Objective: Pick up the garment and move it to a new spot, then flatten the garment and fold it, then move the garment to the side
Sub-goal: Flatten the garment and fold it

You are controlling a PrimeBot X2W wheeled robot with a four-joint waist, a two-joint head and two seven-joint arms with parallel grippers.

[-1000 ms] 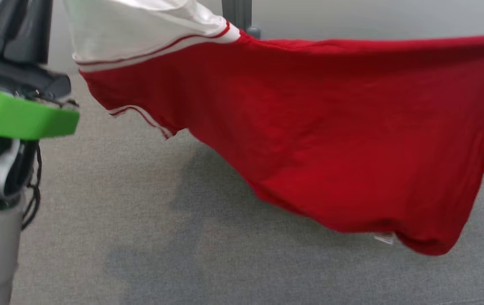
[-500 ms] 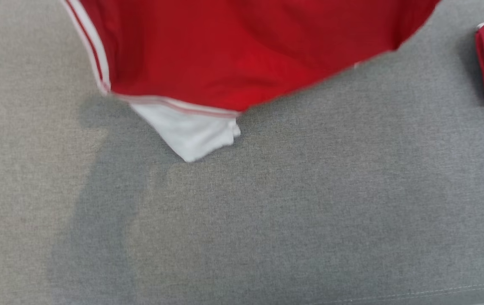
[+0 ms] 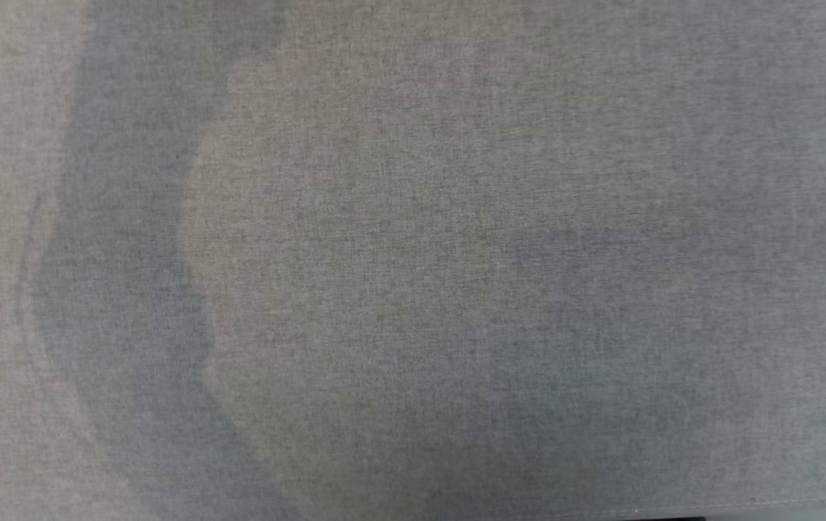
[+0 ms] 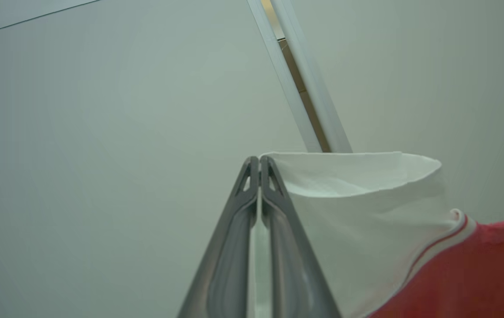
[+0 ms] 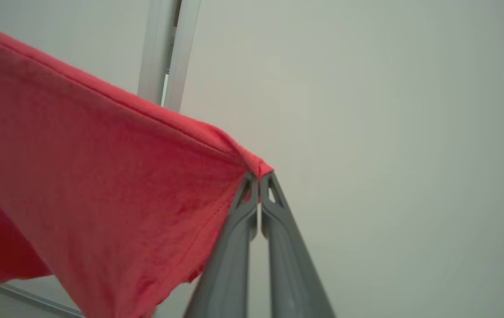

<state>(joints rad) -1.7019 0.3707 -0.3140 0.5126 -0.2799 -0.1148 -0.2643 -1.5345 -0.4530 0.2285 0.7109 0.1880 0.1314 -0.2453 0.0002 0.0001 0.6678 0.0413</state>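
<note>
Head view: grey woven surface (image 3: pixel 413 260) with soft shadows lying across it.

Left wrist view: the left claw (image 4: pixel 259 160) had its fingers pressed together, clamped on the white edge of the garment (image 4: pixel 468 274). White cloth hung right of the fingers and met the red body at a striped seam. A pale wall (image 4: pixel 102 132) and a light upright frame (image 4: pixel 305 88) stood behind.

Right wrist view: the right claw (image 5: pixel 259 176) was likewise closed tight on a red hem corner, the cloth draping away to the left. The garment hung in the air, held at both points.

Garment (image 5: pixel 102 185) red w/ white sleeve (image 4: pixel 366 207), red-striped trim (image 4: pixel 438 247); surface (image 3: pixel 413 260) heathered grey.
</note>
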